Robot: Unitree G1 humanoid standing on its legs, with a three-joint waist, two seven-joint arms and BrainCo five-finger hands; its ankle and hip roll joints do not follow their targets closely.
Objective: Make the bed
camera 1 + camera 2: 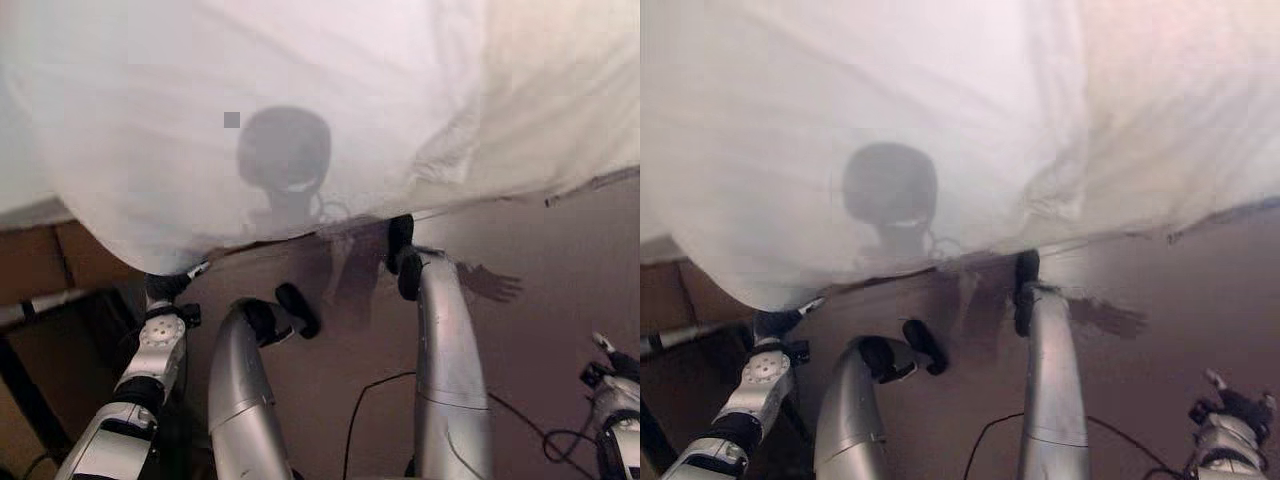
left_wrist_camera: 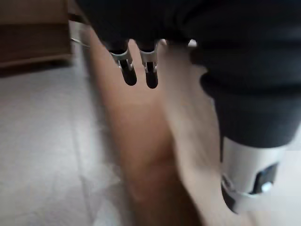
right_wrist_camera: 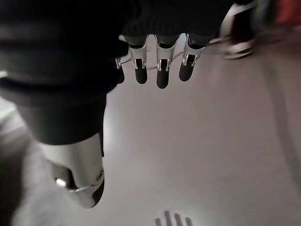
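Note:
A white duvet [image 1: 300, 100] covers the bed and hangs over its near edge in a rumpled fold. My left hand [image 1: 165, 288] is raised at the lower left, right under the duvet's hanging edge. In its wrist view the left hand's fingers [image 2: 128, 71] are straight and hold nothing, with floor and wood past them. My right hand [image 1: 612, 375] hangs low at the far right, away from the bed. Its fingers [image 3: 160, 70] slant down over bare floor, empty.
A brown wooden bed frame [image 1: 40, 262] shows under the duvet at the left. Brownish floor [image 1: 560, 260] runs along the bed's near side to the right.

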